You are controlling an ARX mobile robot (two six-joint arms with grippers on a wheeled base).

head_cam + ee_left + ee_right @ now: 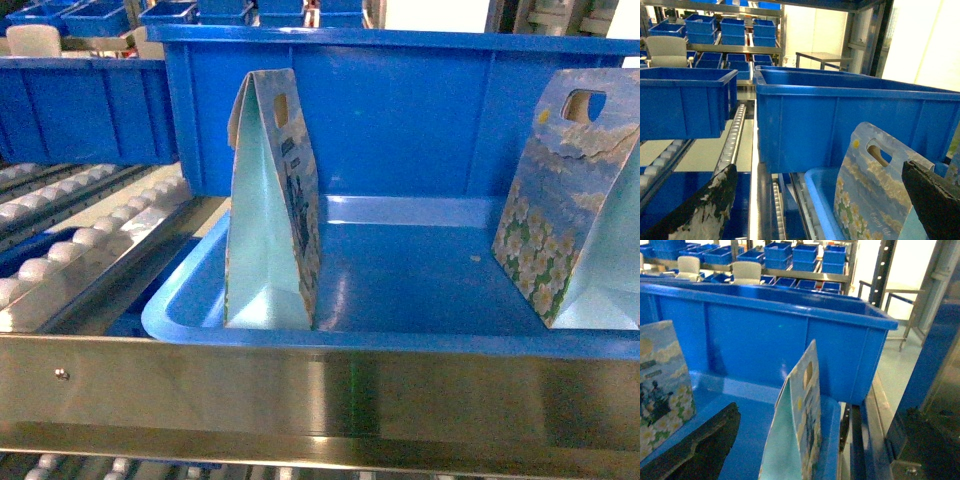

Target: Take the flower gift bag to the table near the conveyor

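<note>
We see two flower gift bags upright in a shallow blue tray (pixel 400 290) on the conveyor (pixel 90 240): one (pixel 275 200) at 9 o'clock, another (pixel 570 200) at 3. Both grippers' state: open.

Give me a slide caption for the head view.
Two flower gift bags stand upright in a blue tray.

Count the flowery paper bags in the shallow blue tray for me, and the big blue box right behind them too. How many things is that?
Flower gift bags: 2, one on the left and one on the right, both standing upright.
Big blue bin right behind: 1.
Total: 3.
</note>
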